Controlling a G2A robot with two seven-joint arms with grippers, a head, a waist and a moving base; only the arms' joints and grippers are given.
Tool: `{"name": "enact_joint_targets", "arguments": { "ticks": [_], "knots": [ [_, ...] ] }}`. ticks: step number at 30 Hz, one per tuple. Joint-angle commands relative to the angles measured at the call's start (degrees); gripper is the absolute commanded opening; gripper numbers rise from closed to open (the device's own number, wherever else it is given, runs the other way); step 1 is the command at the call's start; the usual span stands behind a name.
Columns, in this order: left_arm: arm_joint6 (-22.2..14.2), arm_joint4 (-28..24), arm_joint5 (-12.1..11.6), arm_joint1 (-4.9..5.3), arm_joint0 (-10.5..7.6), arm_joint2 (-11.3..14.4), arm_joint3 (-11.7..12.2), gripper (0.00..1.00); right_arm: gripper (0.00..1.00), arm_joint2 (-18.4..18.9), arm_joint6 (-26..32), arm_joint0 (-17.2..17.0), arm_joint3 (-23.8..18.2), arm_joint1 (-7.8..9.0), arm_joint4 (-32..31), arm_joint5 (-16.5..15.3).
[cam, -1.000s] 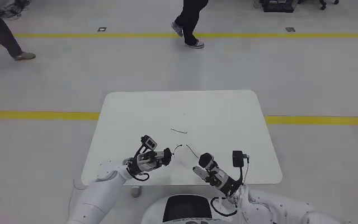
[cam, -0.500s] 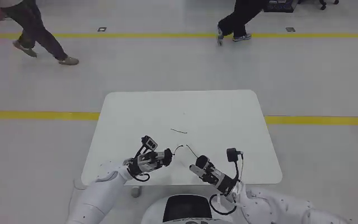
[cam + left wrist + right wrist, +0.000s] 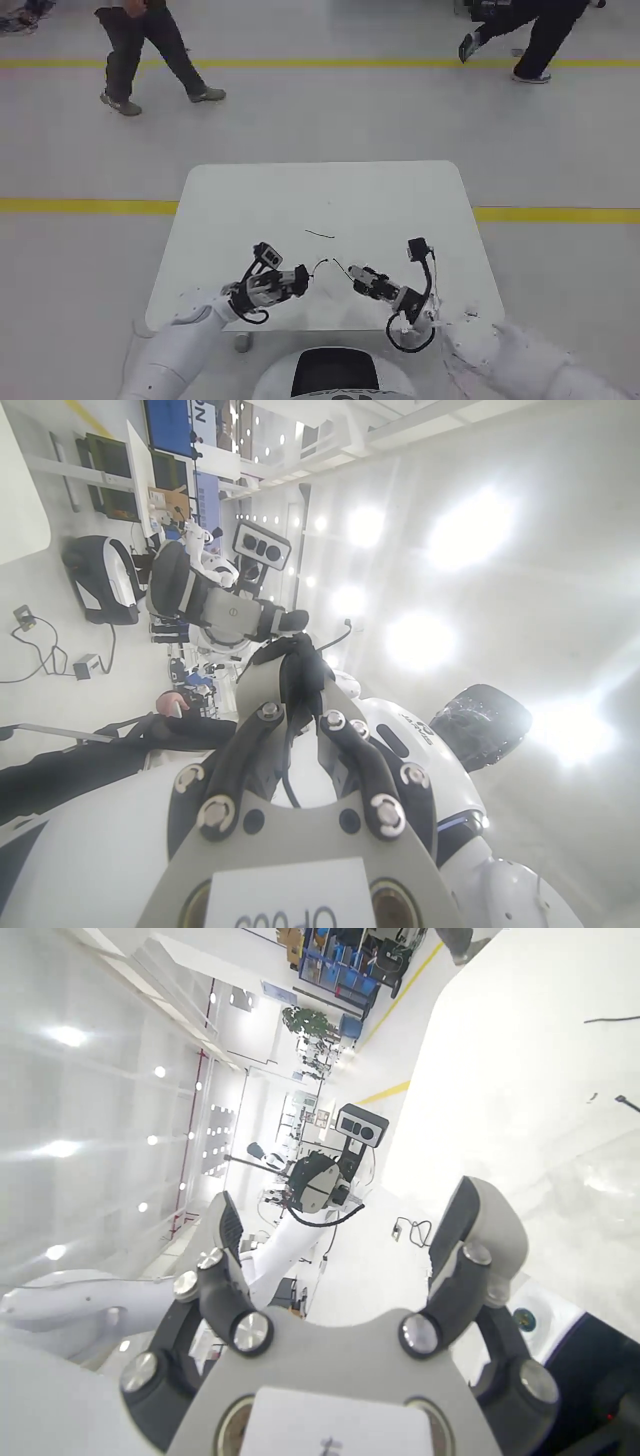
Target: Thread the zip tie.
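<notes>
Left tool is pressed together on one end of the zip tie, holding it over the near part of the tabletop, left of centre. The strap arcs away to the right. I have not moved that arm over the last second. What has changed is the right tool: it has swung in from the near right and now sits just beside the tie's loose end, spread wide with nothing in it. I cannot tell whether it touches the strap yet. I judge this as lining up to catch the free end, so threading itself is not yet begun. A second tie lies loose farther out on the tabletop, untouched.
</notes>
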Motion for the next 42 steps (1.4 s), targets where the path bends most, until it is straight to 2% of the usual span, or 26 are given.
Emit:
{"name": "enact_joint_targets", "arguments": {
  "ticks": [1, 4, 5, 7, 8, 11, 12, 14, 15, 29, 31, 34, 36, 40, 42],
  "knots": [
    [0.1, 0.0, 0.0, 0.05, -0.07, 0.2, -0.1, 0.00, 1.00, 10.2, 12.4, -4.6, 1.9, -1.72, 6.6, 0.0],
    [0.2, 0.0, -0.1, 0.12, -0.14, 0.4, -0.1, 0.00, 1.00, 22.7, 28.9, -10.4, 5.7, -5.20, 15.5, 0.0],
    [0.3, 0.0, -0.1, 0.16, -0.17, 0.5, -0.1, 0.00, 1.00, 28.1, 37.0, -12.8, 7.9, -7.24, 19.5, 0.0],
    [0.4, 0.0, -0.1, 0.21, -0.20, 0.7, -0.1, 0.00, 1.00, 35.4, 48.7, -15.6, 11.7, -10.78, 24.6, 0.0],
    [0.5, 0.0, -0.1, 0.24, -0.22, 0.8, -0.2, 0.00, 1.00, 39.4, 56.0, -16.9, 14.3, -13.38, 27.3, 0.0],
    [0.6, -0.1, -0.1, 0.31, -0.25, 1.0, -0.2, 0.00, 1.00, 46.3, 69.0, -18.0, 20.0, -19.44, 30.6, 0.0],
    [0.7, -0.1, -0.2, 0.34, -0.27, 1.1, -0.1, 0.00, 1.00, 48.5, 73.4, -17.9, 22.3, -22.08, 30.9, 0.0],
    [0.9, -0.2, -0.2, 0.36, -0.32, 1.3, -0.1, 0.00, 1.00, 50.5, 74.5, -17.7, 23.9, -25.70, 28.7, 0.0],
    [1.0, -0.2, -0.2, 0.37, -0.37, 1.5, 0.0, 0.00, 1.00, 51.0, 74.5, -17.7, 24.1, -26.77, 27.5, 0.0],
    [1.1, -0.2, -0.4, 0.39, -0.50, 1.8, -0.2, 0.00, 1.00, 51.0, 74.5, -17.7, 24.1, -26.77, 27.5, 0.0],
    [2.7, 0.0, 0.3, 0.31, -0.42, 2.3, -0.7, 0.00, 1.00, 50.3, 73.5, -17.3, 23.9, -26.73, 25.2, 0.5],
    [4.0, -1.3, 0.8, 0.04, -0.11, 3.7, -1.2, 0.00, 1.00, 47.3, 74.5, -15.4, 24.7, -26.68, 22.3, 1.5],
    [5.1, -3.2, 0.6, -0.37, -0.03, 5.0, -0.8, 0.00, 1.00, 44.6, 74.5, -13.6, 26.2, -26.63, 21.2, 0.8],
    [8.0, -5.0, -1.4, -1.38, -0.72, 8.1, 1.2, 0.00, 1.00, 39.1, 74.5, -10.2, 29.2, -26.70, 21.8, 0.0],
    [9.1, -5.8, -3.3, -1.93, -1.34, 9.4, 2.5, 0.00, 1.00, 36.4, 74.5, -8.6, 30.4, -26.75, 22.5, 0.0]
  ]
}}
